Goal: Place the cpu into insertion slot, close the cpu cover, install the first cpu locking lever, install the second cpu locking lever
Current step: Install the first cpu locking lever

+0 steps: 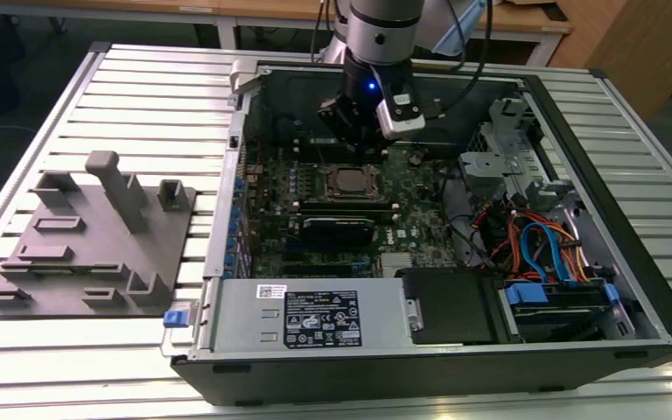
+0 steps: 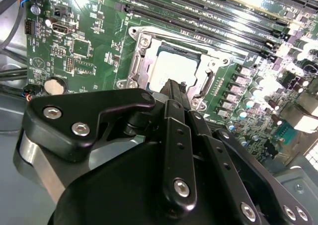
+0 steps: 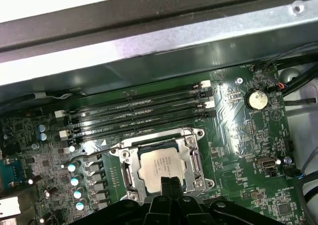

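Already the cpu [image 3: 160, 165] is lying flat in the insertion slot [image 3: 151, 149], with the cpu cover [image 3: 195, 158] resting down around its edges to hold it. The gripper [image 3: 167, 183] is hovering just above, fingers together, probably for pushing.

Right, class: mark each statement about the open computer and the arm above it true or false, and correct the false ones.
1. The cpu lies in the insertion slot. True.
2. The cpu cover stands upright, swung open. False: it lies flat, framing the cpu.
3. The gripper hangs inside the computer case, above the cpu. True.
4. The gripper is carrying the cpu. False: the cpu sits in the slot under the cover, not in the gripper.
5. A round coin battery sits on the green board. True.
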